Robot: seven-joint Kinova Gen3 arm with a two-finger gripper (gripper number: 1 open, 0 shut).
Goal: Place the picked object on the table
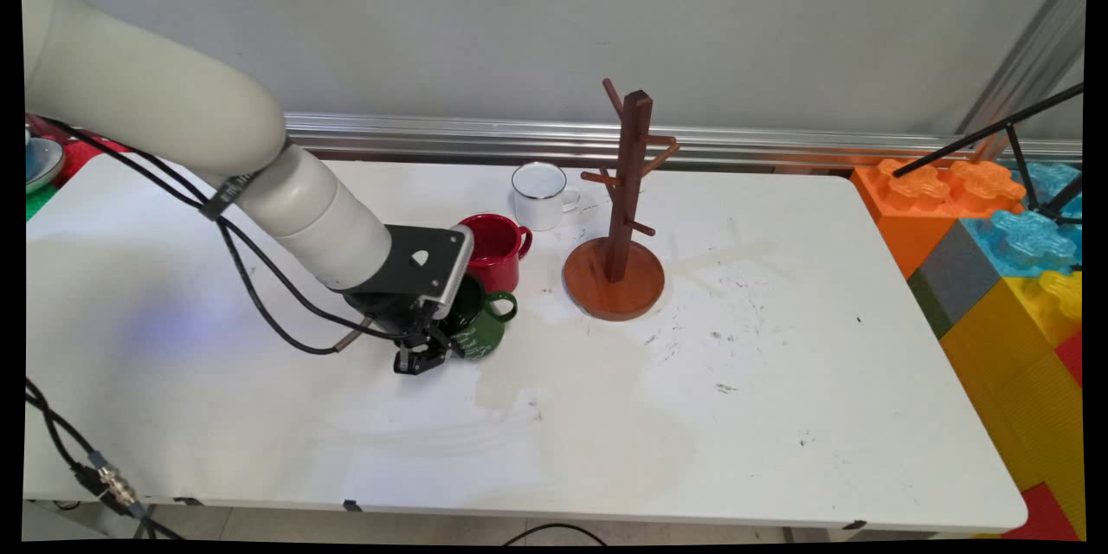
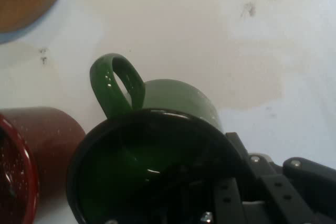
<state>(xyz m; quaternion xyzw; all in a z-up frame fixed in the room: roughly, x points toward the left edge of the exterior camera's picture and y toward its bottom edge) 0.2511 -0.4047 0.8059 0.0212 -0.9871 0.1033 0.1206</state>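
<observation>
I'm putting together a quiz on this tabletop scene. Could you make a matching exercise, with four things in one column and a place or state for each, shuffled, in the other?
Things:
1. green mug
2. red mug
3. white mug
4. wooden mug tree

Places or states:
A. farthest back, near the wall
B. stands right of all three mugs, pegs bare
C. right at the gripper, handle pointing away from the arm
D. between the other two mugs

Pairs: 1-C, 2-D, 3-A, 4-B

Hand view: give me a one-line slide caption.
Gripper at the green mug's rim, the red mug beside it on the white table.
</observation>
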